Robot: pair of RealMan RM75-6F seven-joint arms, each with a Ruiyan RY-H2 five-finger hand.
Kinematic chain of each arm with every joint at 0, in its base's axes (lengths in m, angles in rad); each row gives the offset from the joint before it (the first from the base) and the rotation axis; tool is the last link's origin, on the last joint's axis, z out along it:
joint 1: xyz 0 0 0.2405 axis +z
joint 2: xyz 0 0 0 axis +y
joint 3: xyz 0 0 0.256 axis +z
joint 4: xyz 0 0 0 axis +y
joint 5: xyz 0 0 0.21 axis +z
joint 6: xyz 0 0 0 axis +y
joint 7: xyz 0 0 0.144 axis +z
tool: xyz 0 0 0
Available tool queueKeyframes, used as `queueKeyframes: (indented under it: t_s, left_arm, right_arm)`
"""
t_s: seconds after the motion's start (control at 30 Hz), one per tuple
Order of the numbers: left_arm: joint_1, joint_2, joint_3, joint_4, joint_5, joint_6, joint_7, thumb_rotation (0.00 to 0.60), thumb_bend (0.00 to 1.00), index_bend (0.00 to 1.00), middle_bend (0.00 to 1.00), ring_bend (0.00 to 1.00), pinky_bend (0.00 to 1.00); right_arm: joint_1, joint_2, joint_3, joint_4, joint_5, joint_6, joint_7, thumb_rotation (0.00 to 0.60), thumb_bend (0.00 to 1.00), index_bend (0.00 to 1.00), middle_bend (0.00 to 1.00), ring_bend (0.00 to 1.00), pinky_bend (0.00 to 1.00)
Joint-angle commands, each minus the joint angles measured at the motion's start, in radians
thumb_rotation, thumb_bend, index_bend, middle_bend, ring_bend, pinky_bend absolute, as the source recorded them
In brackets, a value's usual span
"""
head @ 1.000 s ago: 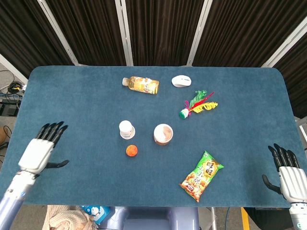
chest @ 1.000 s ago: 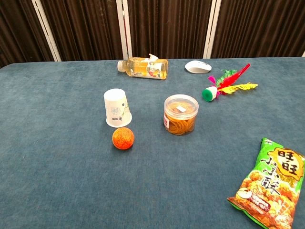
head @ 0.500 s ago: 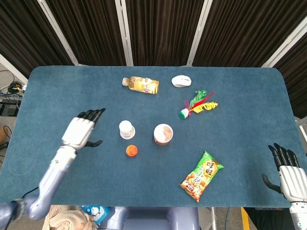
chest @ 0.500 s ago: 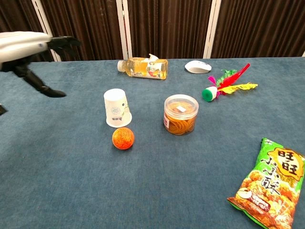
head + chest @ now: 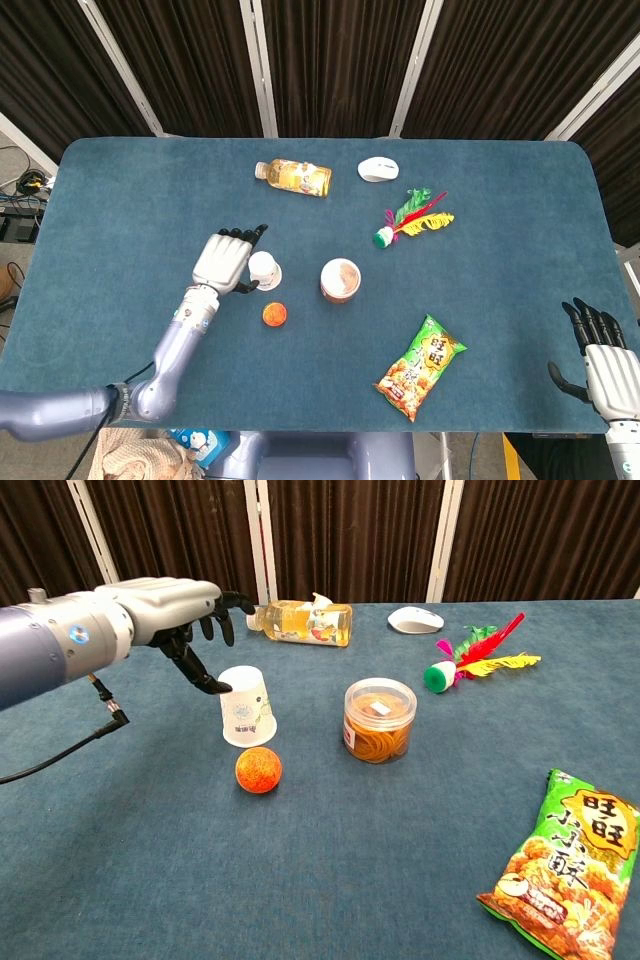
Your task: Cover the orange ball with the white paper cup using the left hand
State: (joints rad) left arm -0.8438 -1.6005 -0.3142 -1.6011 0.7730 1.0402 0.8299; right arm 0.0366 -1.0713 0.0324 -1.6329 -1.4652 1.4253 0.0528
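The white paper cup (image 5: 264, 270) (image 5: 246, 707) stands upside down on the blue table, wide rim down. The orange ball (image 5: 274, 315) (image 5: 259, 770) lies just in front of it, apart from it. My left hand (image 5: 226, 262) (image 5: 180, 607) hovers at the cup's left side, fingers spread and empty; its thumb tip reaches the cup's upper edge, and I cannot tell whether it touches. My right hand (image 5: 600, 362) hovers open over the table's near right corner, seen only in the head view.
A clear jar of rubber bands (image 5: 340, 279) (image 5: 379, 720) stands right of the cup. A drink bottle (image 5: 293, 177) (image 5: 300, 621), a white mouse (image 5: 378, 170) (image 5: 415, 620) and a feather shuttlecock (image 5: 410, 220) (image 5: 474, 660) lie farther back. A green snack bag (image 5: 421, 366) (image 5: 567, 871) lies near right.
My left hand has swept in from the table's near left edge to the left side of the cup. Cup, ball and right hand have not moved.
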Motion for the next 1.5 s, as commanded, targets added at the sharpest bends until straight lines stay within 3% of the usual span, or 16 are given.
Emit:
queueKeyframes:
  t_s: [0.03,0.4,0.67,0.9,1.2,1.5]
  left_arm:
    - [-0.026,-0.028,0.006,0.031,-0.026,0.007,0.016,0.6,0.22,0.1,0.27,0.24,0.31]
    - [-0.078,-0.092,0.023,0.102,-0.098,0.018,0.036,0.6,0.24,0.13,0.29,0.26,0.31]
    - [-0.085,-0.105,0.041,0.118,-0.089,0.034,0.016,0.6,0.33,0.25,0.44,0.38,0.41]
    - [-0.08,-0.093,0.05,0.106,-0.07,0.047,-0.011,0.6,0.33,0.25,0.45,0.38,0.41]
    - [-0.049,0.011,0.05,-0.07,0.022,0.079,-0.083,0.6,0.33,0.25,0.44,0.38,0.41]
    - [0.0,0.113,0.105,-0.257,0.111,0.095,-0.135,0.6,0.33,0.24,0.44,0.38,0.41]
  right_arm:
    - [0.0,0.0,0.0,0.001,0.001,-0.001,0.002,0.6,0.35,0.0,0.0,0.0,0.03]
    - [-0.002,0.003,0.001,0.0,0.006,0.0,0.008,0.6,0.35,0.0,0.0,0.0,0.03]
    - [-0.004,0.004,0.001,0.0,0.005,0.002,0.009,0.6,0.35,0.0,0.0,0.0,0.03]
    - [-0.004,0.002,0.001,0.001,0.006,0.004,0.007,0.6,0.35,0.0,0.0,0.0,0.03]
    - [-0.003,0.001,0.001,0.001,0.005,0.003,0.003,0.6,0.35,0.0,0.0,0.0,0.03]
    - [-0.005,-0.001,-0.001,-0.002,0.004,0.006,-0.008,0.6,0.35,0.0,0.0,0.0,0.03]
